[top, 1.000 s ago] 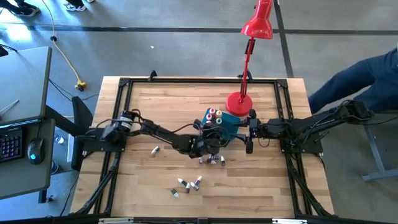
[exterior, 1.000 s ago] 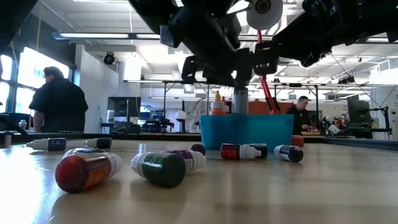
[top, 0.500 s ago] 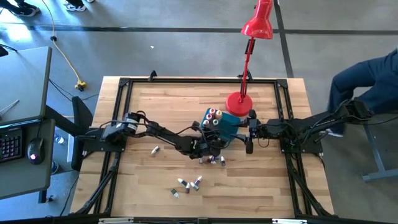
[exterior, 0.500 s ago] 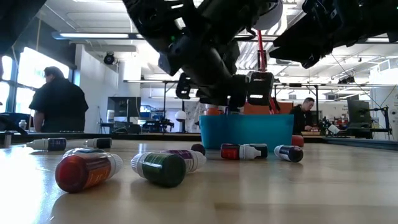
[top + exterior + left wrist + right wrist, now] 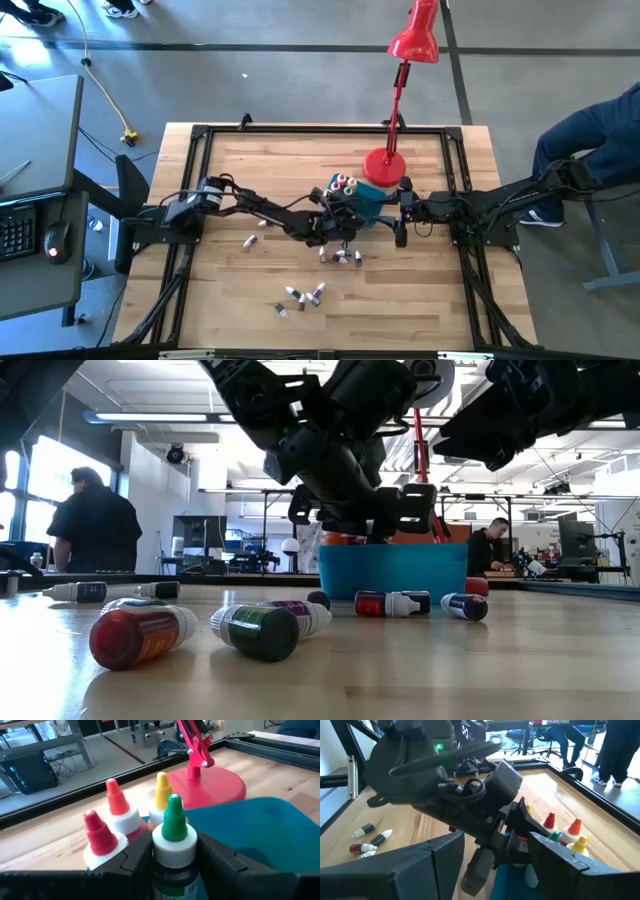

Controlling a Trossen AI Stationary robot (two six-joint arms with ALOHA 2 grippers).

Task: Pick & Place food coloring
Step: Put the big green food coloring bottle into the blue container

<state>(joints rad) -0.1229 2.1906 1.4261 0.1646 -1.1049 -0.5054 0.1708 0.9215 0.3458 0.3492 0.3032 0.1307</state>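
Note:
My left gripper [image 5: 338, 212] is at the teal tub [image 5: 372, 197], opening around a green-capped dropper bottle [image 5: 174, 818]. Four more bottles stand upright in the tub beside it, with red [image 5: 96, 829], orange-red [image 5: 114, 799] and two yellow [image 5: 162, 786] caps. Other bottles lie loose on their sides on the table: a group just near the tub [image 5: 345, 257], a cluster toward the near edge [image 5: 300, 295], and two to the left [image 5: 250, 240]. My right gripper [image 5: 401, 216] waits open at the tub's right side. My left gripper is letting go of the green-capped bottle between its two fingers [image 5: 134, 861], just below the white collar [image 5: 174, 849]. The bottle stands upright between them with its cap pointing up. Its lower body is hidden by the fingers, so whether it rests in the tub does not show.
A red desk lamp stands with its round base [image 5: 384, 165] right behind the tub, its arm reaching past the far edge. In the low view, red [image 5: 140, 635] and green [image 5: 258, 630] bottles lie closest. A black frame [image 5: 300, 131] borders the table. A person sits beyond the right edge.
My left gripper has stayed at the tub and has come down toward its rim. The loose bottles and the right arm have stayed put.

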